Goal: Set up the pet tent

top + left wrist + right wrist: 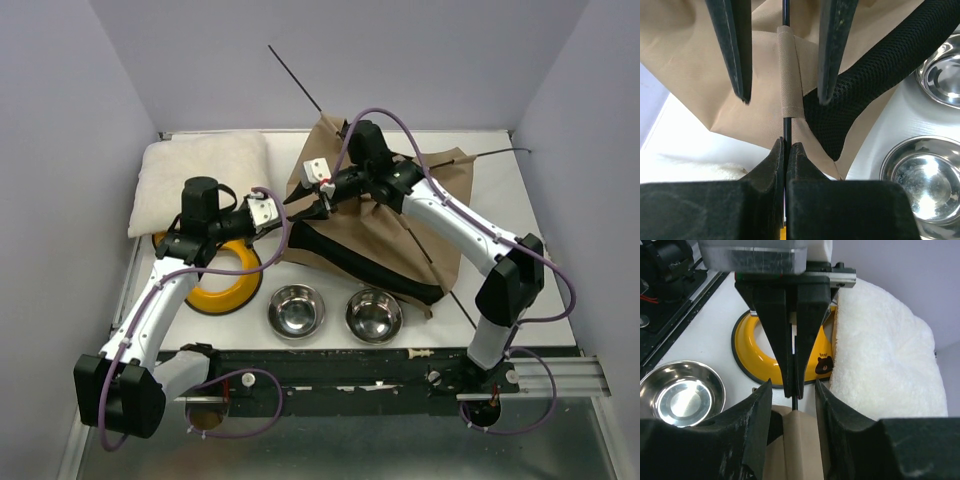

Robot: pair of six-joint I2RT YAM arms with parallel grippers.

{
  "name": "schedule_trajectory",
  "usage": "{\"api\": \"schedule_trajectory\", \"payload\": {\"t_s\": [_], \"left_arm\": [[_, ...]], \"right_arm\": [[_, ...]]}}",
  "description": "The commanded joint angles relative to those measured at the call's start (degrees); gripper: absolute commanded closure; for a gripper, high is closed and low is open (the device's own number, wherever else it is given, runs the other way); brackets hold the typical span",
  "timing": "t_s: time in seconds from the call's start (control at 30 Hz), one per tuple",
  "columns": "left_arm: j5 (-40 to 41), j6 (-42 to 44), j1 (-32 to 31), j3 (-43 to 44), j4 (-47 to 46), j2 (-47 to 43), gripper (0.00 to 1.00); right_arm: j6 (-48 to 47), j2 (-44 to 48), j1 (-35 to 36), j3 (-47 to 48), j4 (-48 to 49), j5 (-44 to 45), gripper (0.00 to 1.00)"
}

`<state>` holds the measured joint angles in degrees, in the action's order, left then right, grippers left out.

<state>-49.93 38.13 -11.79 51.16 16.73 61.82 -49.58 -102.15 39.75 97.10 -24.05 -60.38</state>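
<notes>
2 bowls (297, 311) (seemingly apart) — near tent (350, 235)

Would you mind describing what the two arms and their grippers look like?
The left arm and right arm both have white links and black joints, with a lavender cable looping along each. The left gripper and right gripper have black tapered fingers on white-grey blocks.

only legible text: "bear", small dark lettering over a tiny bear-face print, on the outer wall of the yellow bowl (756, 347), just ahead of the right gripper (792, 387), slightly to its right.
</notes>
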Motion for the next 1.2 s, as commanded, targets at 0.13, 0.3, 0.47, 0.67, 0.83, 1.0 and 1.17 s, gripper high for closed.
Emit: {"api": "schedule_trajectory", "payload": {"t_s": [0.13, 0.3, 0.47, 0.67, 0.83, 1.0, 1.17], "left_arm": [[-3.24, 0.98, -0.86, 0.08, -5.39, -0.39, 1.0], [-3.15, 0.54, -0.95, 0.61, -5.66, 0.23, 1.0], [-3.15, 0.46, -0.95, 0.35, -5.92, -0.03, 1.0], [-2.28, 1.33, -0.86, 0.08, -5.04, -0.56, 1.0], [-0.61, -2.33, -0.86, -0.44, -6.79, 0.05, 0.96], [-6.14, -19.29, 10.01, -2.8, -13.81, -0.38, 0.61], [-7.54, -21.62, 16.01, -10.01, -14.19, -7.75, 0.41]], "right_arm": [[-5.87, -4.02, 1.21, 5.47, -8.73, 5.09, 0.58], [-5.53, -7.36, 1.47, 8.45, -11.18, 9.31, 0.6], [-6.14, -8.77, 1.91, 8.81, -12.68, 11.33, 0.73], [-9.83, -7.45, 1.39, 6.18, -14.97, 16.34, 0.91], [-5.8, -6.13, 0.16, 6.78, -14.01, 16.52, 0.99], [-2.1, -6.13, -1.77, 11.44, -13.39, 16.61, 0.99], [-1.84, -5.7, -3.88, 14.34, -15.23, 15.82, 0.99]]}}
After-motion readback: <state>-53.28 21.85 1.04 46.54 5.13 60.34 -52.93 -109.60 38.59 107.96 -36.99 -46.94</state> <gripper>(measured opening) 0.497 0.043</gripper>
